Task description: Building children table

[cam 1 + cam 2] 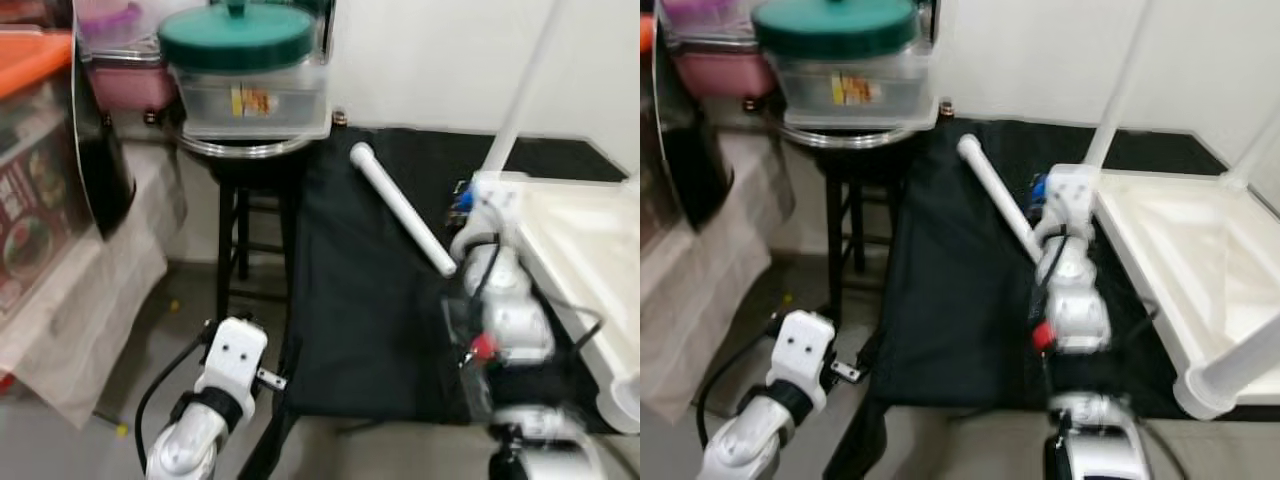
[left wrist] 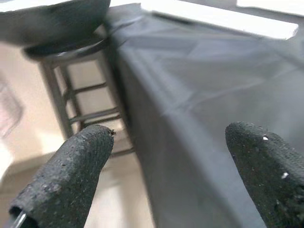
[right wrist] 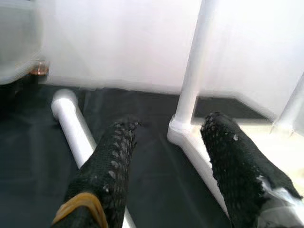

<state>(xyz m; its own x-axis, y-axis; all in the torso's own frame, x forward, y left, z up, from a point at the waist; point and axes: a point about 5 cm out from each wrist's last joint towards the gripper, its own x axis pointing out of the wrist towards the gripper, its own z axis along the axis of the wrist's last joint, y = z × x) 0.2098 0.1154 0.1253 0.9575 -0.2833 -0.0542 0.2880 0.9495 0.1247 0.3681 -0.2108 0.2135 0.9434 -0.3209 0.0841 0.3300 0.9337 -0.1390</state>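
Reaching with the right tool (image 3: 166, 156), fingers apart, for the loose white leg (image 1: 998, 200) lying in the middle of the black surface (image 1: 350, 330), just beside the upside-down white tabletop (image 1: 1170, 250). Next: closing on the leg and standing it in an empty corner. Left tool (image 2: 166, 171) also apart, low by the surface's left edge.

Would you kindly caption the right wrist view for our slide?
Open right gripper above black cloth, between loose white leg and upturned table.

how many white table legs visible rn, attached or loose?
4, though more may be hidden. One loose leg lies on the black cloth. Three stand attached to the upturned tabletop: far-left corner, far-right, near corner.
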